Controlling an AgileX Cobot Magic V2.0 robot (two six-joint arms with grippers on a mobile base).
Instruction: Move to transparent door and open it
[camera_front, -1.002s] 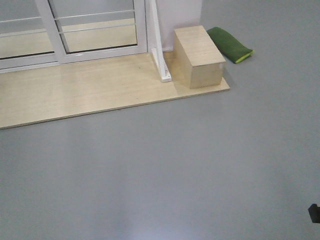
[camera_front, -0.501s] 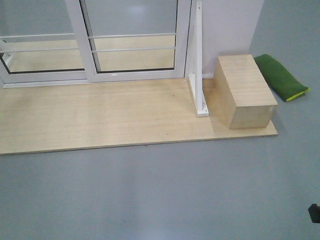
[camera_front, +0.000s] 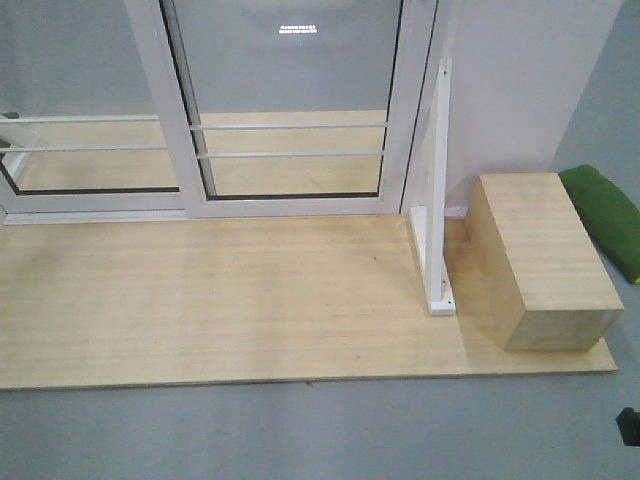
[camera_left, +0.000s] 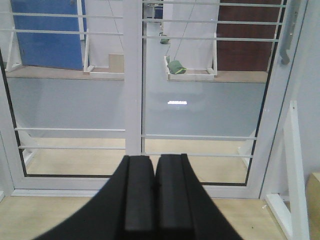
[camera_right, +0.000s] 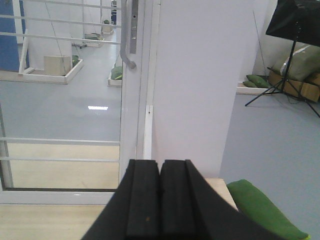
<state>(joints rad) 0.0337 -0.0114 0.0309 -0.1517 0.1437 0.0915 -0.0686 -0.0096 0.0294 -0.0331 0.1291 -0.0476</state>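
The transparent door (camera_front: 290, 90) is the right-hand glass panel with a white frame and thin white bars. It stands shut at the back of a wooden platform (camera_front: 200, 300). Its curved silver-grey handle shows on the right stile in the left wrist view (camera_left: 285, 45) and in the right wrist view (camera_right: 128, 47). A similar barred panel without a handle (camera_front: 80, 130) stands to its left. My left gripper (camera_left: 154, 161) is shut and empty, facing the middle stile from a distance. My right gripper (camera_right: 160, 165) is shut and empty, facing the handle stile and the wall.
A white triangular brace (camera_front: 437, 200) stands on the platform right of the door. A wooden box (camera_front: 540, 265) sits beside it and a green cushion (camera_front: 605, 215) lies on the grey floor. A white wall (camera_front: 520, 70) is behind them. A tripod (camera_right: 290, 55) stands far right.
The base has rolled towards the door. The door, platform and box have grown larger and slid down and to the right in the front view. Both grippers stay shut.
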